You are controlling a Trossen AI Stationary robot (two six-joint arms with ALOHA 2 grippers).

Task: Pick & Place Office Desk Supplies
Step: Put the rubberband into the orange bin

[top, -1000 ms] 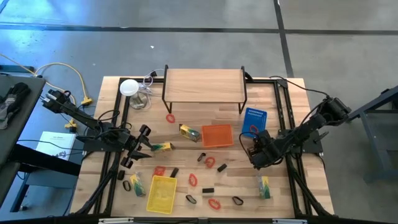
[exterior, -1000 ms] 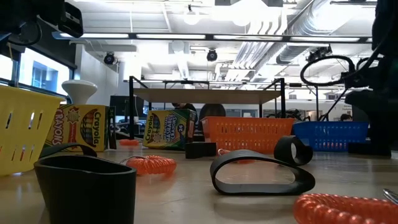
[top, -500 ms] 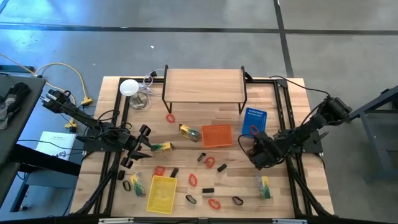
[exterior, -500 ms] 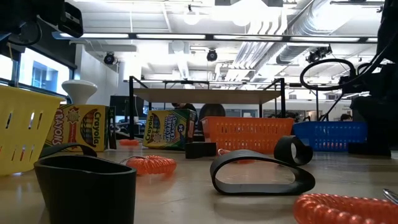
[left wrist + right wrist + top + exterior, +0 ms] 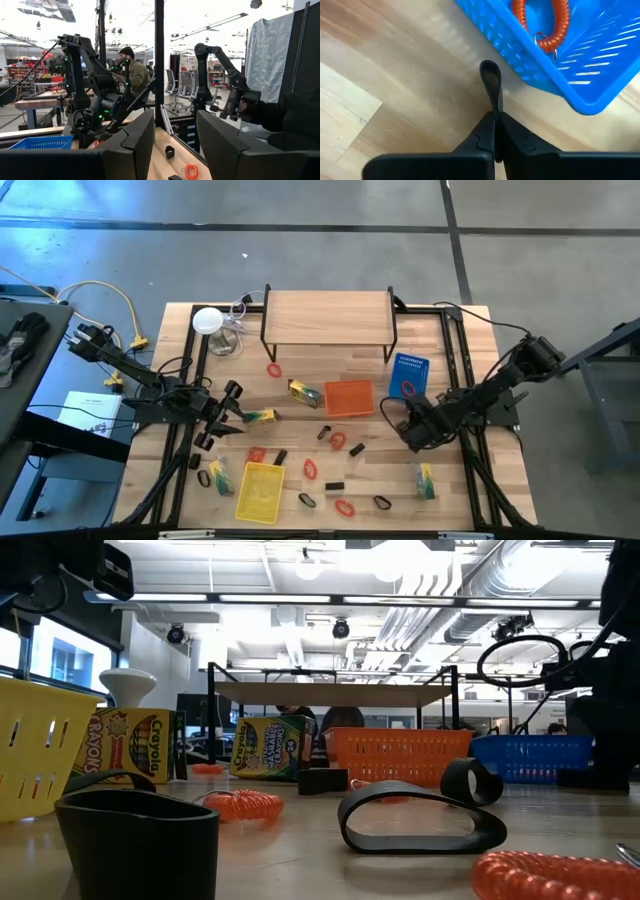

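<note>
My right gripper (image 5: 495, 118) points down at the table beside the blue basket (image 5: 570, 55) and is shut on a black band (image 5: 490, 82). A red coiled band (image 5: 540, 22) lies inside that basket. In the high view this gripper (image 5: 410, 428) is at the table's right, below the blue basket (image 5: 408, 375). My left gripper (image 5: 175, 145) stands open and holds nothing, at the table's left (image 5: 232, 408), next to a yellow-green crayon pack (image 5: 262, 416). Red bands, black clips and other packs lie scattered on the wood. My right gripper pinches the black band between its two fingers, which press the loop flat at its near end (image 5: 493, 109). The loop's rounded free end (image 5: 489, 67) sticks out past the fingertips, close to the basket's wall. The fingers come slanting down from above. Whether the band rests on the table I cannot tell.
An orange basket (image 5: 350, 397) stands mid-table and a yellow basket (image 5: 260, 490) near the front left. A wooden shelf on black legs (image 5: 328, 317) spans the back, with a white round disc (image 5: 207, 320) to its left. People sit beyond the table (image 5: 131, 72).
My right arm's wrist has turned a little in place beside the blue basket. In the low view its cable loop has shifted. My left arm has kept still.
</note>
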